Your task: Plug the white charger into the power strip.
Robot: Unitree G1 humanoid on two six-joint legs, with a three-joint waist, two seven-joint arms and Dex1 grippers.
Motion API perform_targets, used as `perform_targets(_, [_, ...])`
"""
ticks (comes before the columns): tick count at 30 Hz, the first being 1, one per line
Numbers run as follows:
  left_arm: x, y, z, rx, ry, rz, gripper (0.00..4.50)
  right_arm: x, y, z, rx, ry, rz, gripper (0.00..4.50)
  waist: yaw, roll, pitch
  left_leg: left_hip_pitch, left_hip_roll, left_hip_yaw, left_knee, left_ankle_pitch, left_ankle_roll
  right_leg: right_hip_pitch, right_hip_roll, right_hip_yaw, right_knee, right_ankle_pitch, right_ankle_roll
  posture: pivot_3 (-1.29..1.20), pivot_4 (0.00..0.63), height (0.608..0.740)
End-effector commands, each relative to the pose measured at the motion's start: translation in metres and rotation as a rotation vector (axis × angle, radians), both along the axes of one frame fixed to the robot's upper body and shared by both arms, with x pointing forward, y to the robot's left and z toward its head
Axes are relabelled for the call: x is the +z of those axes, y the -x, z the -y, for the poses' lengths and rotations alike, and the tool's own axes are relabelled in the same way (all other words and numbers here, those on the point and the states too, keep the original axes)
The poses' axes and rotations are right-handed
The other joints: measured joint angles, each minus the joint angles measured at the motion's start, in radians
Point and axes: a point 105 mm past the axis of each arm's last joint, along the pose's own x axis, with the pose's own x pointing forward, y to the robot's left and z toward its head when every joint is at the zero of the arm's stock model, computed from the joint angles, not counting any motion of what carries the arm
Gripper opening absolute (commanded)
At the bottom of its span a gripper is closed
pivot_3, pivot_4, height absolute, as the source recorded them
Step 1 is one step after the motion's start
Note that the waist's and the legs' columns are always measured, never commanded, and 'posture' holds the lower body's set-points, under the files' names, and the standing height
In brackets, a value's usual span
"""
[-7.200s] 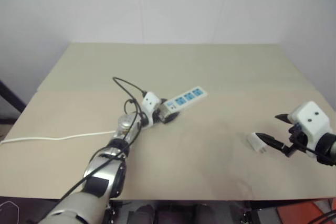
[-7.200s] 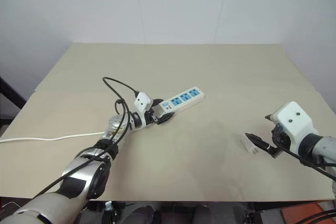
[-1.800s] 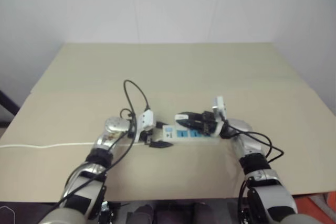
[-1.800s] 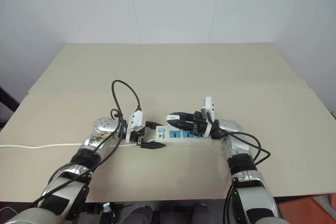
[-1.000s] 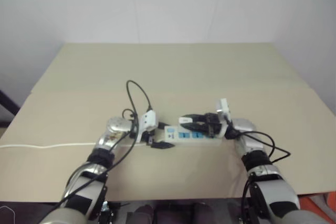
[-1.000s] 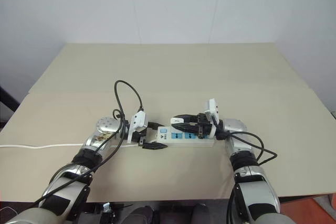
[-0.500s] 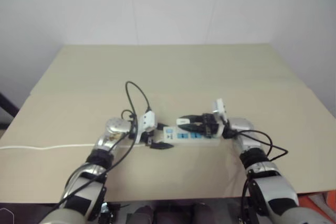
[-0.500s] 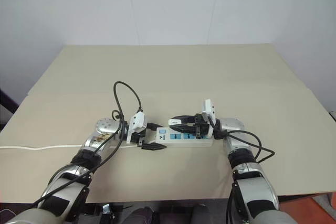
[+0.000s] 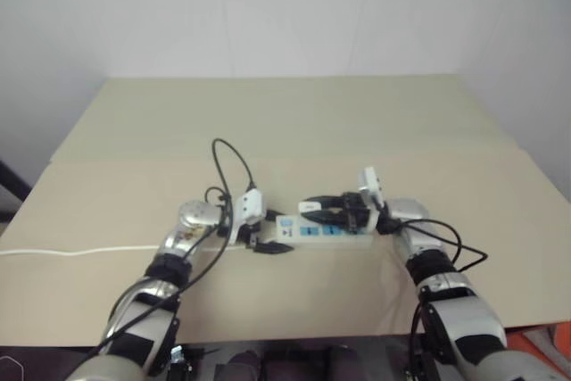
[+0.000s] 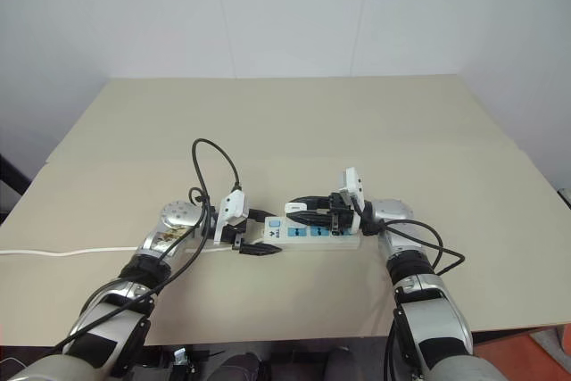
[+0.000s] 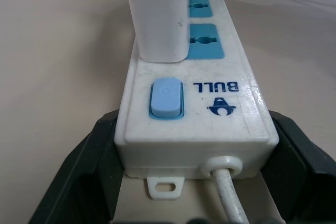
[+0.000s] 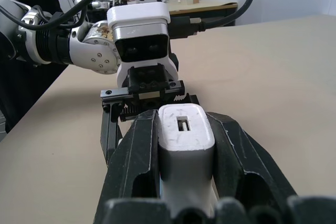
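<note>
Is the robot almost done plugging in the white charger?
Nearly. Done: the left end effector is shut on the switch end of the power strip, and the right end effector is shut on the white charger. In hand: the charger stands over the strip, just past the blue switch. Left: whether its prongs are fully in cannot be seen, and both end effectors must let go.

On the power strip (image 11: 210, 103) in my left wrist view I can read the brand "BULL", printed in dark blue on the white top face, right of centre in the frame. The letters appear upside down from this camera. Just under the word sits a small dark blue logo mark, whose shape I cannot make out for sure. The light blue switch (image 11: 166, 98) beside it carries only a faint round symbol.
</note>
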Motion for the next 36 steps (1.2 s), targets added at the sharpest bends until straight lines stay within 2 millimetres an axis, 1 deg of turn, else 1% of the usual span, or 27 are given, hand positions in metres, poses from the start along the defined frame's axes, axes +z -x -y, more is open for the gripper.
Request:
perform_targets(1, [0.011, -0.001, 0.0, -0.02, 0.001, 0.056, 3.28, -0.043, 0.006, 0.016, -0.059, 0.14, -0.107, 1.12, 0.0, 0.0, 0.0, 0.0, 0.0, 0.0, 0.0, 0.0, 0.0, 0.0, 0.0, 0.0, 0.0, 0.0, 0.0, 0.0, 0.15, 0.74])
perform_targets(6, [0.011, -0.001, 0.001, -0.018, 0.002, 0.056, 3.28, -0.042, 0.007, 0.019, -0.06, 0.148, -0.084, 1.12, 0.0, 0.0, 0.0, 0.0, 0.0, 0.0, 0.0, 0.0, 0.0, 0.0, 0.0, 0.0, 0.0, 0.0, 0.0, 0.0, 0.15, 0.74])
perform_targets(8, [0.01, -0.001, 0.001, -0.015, 0.0, 0.06, 3.28, -0.041, 0.007, 0.02, -0.061, 0.145, -0.079, 1.85, 0.003, 0.0, 0.0, 0.001, 0.0, 0.0, 0.0, 0.0, 0.0, 0.0, 0.0, 0.0, 0.0, 0.0, 0.0, 0.0, 0.15, 0.74])
perform_targets(11, [0.009, -0.002, 0.001, -0.009, -0.001, 0.064, 3.28, -0.039, 0.006, 0.021, -0.066, 0.144, -0.076, 2.77, 0.004, 0.0, -0.001, 0.001, 0.0, 0.0, 0.0, 0.0, 0.0, 0.0, 0.0, 0.0, 0.0, 0.0, 0.0, 0.0, 0.15, 0.74])
perform_targets(16, [0.009, -0.002, 0.002, -0.013, 0.001, 0.062, 3.28, -0.037, 0.004, 0.024, -0.088, 0.129, -0.088, 4.47, 0.004, 0.0, -0.001, 0.001, 0.0, 0.0, -0.001, 0.0, 0.001, 0.001, 0.0, 0.0, -0.001, 0.0, 0.0, 0.0, 0.15, 0.74])
perform_targets(20, [0.009, -0.002, 0.003, -0.011, 0.005, 0.055, 3.28, -0.037, 0.006, 0.027, -0.075, 0.137, -0.09, 4.47, 0.006, 0.0, -0.001, 0.001, 0.0, 0.0, -0.001, -0.002, 0.004, 0.001, 0.0, 0.0, -0.001, 0.0, 0.0, 0.0, 0.15, 0.74])
perform_targets(21, [0.009, -0.002, 0.002, -0.018, 0.008, 0.003, 3.28, -0.037, 0.006, 0.028, -0.073, 0.138, -0.091, 4.47, 0.007, 0.0, -0.001, 0.001, 0.0, 0.0, -0.001, -0.002, 0.004, 0.001, 0.0, 0.0, -0.001, 0.0, 0.0, 0.0, 0.15, 0.74])
perform_targets(23, [0.014, 0.003, 0.002, -0.052, 0.03, -0.018, 4.01, -0.036, 0.006, 0.029, -0.082, 0.136, -0.08, 4.5, 0.007, 0.0, -0.001, 0.001, 0.0, 0.0, -0.001, -0.002, 0.004, 0.001, 0.0, 0.0, -0.001, 0.0, 0.0, 0.0, 0.15, 0.74])
perform_targets(25, [0.019, 0.007, 0.003, -0.078, 0.051, -0.009, 4.45, -0.035, 0.006, 0.029, -0.085, 0.129, -0.065, 4.5, 0.008, 0.0, -0.001, 0.001, 0.0, 0.0, -0.001, -0.002, 0.004, 0.001, 0.0, 0.0, -0.001, 0.0, 0.0, 0.0, 0.15, 0.74])
perform_targets(28, [0.023, 0.011, 0.003, -0.103, 0.057, 0.005, 4.45, -0.031, 0.007, 0.029, -0.077, 0.101, -0.043, 4.5, 0.012, 0.0, -0.001, 0.001, 0.0, 0.0, -0.001, -0.002, 0.004, 0.001, 0.0, 0.0, -0.001, 0.0, 0.0, 0.0, 0.15, 0.74])
perform_targets(30, [0.026, 0.018, -0.004, -0.132, 0.052, 0.003, 4.45, -0.023, 0.004, 0.029, -0.12, 0.061, 0.01, 4.5, 0.011, 0.0, -0.001, 0.001, 0.0, 0.0, -0.001, -0.002, 0.004, 0.001, 0.0, 0.0, -0.002, 0.0, 0.0, 0.0, 0.15, 0.74])
perform_targets(32, [0.036, 0.018, -0.011, -0.082, 0.089, 0.065, 4.45, -0.01, 0.002, 0.034, -0.131, 0.027, 0.019, 4.5, 0.006, 0.0, -0.001, 0.001, 0.0, 0.0, -0.002, -0.002, 0.003, 0.001, 0.0, 0.0, -0.001, 0.0, 0.0, 0.0, 0.15, 0.74])
perform_targets(33, [0.041, 0.019, -0.018, -0.059, 0.103, 0.068, 4.45, -0.002, 0.003, 0.039, -0.136, 0.016, 0.043, 4.5, 0.007, 0.0, -0.001, 0.001, 0.0, 0.0, -0.003, -0.002, 0.003, 0.0, 0.0, 0.001, -0.001, 0.0, 0.0, 0.0, 0.15, 0.74])
perform_targets(36, [0.052, 0.037, -0.047, -0.079, 0.087, 0.051, 4.45, 0.017, 0.012, 0.063, -0.159, 0.022, 0.086, 4.5, 0.006, 0.001, 0.0, -0.002, 0.001, 0.0, -0.005, 0.001, -0.002, -0.004, 0.0, 0.001, -0.001, 0.0, 0.0, 0.0, 0.15, 0.74])
